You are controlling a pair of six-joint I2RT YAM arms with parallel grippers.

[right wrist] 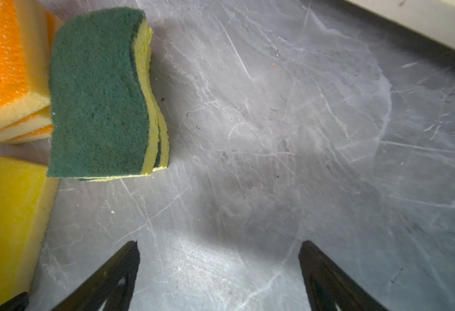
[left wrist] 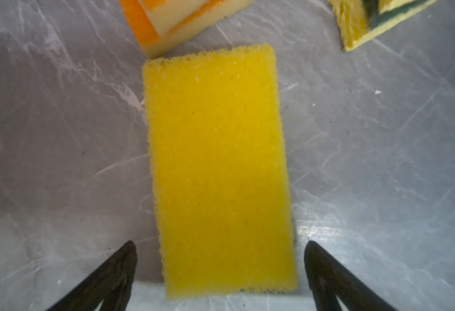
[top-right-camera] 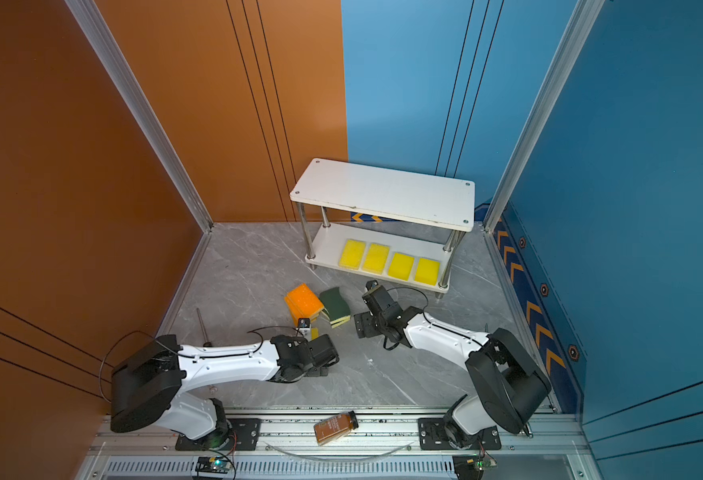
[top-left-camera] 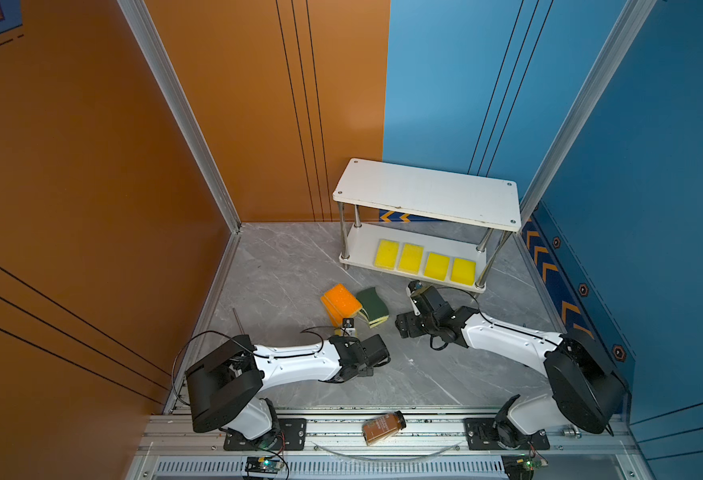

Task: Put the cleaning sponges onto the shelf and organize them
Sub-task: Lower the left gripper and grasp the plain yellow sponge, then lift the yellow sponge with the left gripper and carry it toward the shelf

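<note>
**Four yellow sponges on the lower tier, six on the table**

The shelf point(top-left-camera: 424, 191) point(top-right-camera: 383, 191) stands at the far right of the grey table point(top-left-camera: 283, 266) point(top-right-camera: 241, 266). Its lower board holds a row of four yellow sponges point(top-left-camera: 411, 258) point(top-right-camera: 376, 258), lying flat side by side. The upper board and the posts cover the back of that tier.

Nearer, at mid-table, the orange-topped stack point(top-left-camera: 341, 301) point(top-right-camera: 304, 301) point(left wrist: 167, 24) point(right wrist: 0, 59) sits just left of the green-topped stack point(top-left-camera: 372, 305) point(top-right-camera: 335, 305) point(right wrist: 97, 94) point(left wrist: 369, 21). Both top views give mainly their top faces. The right wrist view shows three orange layers and two green ones.

The loose yellow sponge point(left wrist: 218, 172) point(right wrist: 8, 215) point(top-right-camera: 314, 332) lies flat on the table, just near of the orange-topped stack. Its far corner seems to touch that stack. In both top views the left wrist hides nearly all of it, leaving only a yellow sliver. The left wrist view shows it whole.

The left gripper point(left wrist: 221, 243) has its jaws wide apart, one on each side of that sponge's near end, with a gap on each side. The right gripper point(right wrist: 218, 242) also has its jaws apart, with only bare table between them, to the right of the green-topped stack. The top views hide both sets of fingertips under the wrists.

A brown bottle point(top-left-camera: 384, 427) point(top-right-camera: 336, 427) lies on its side on the near rail.
</note>
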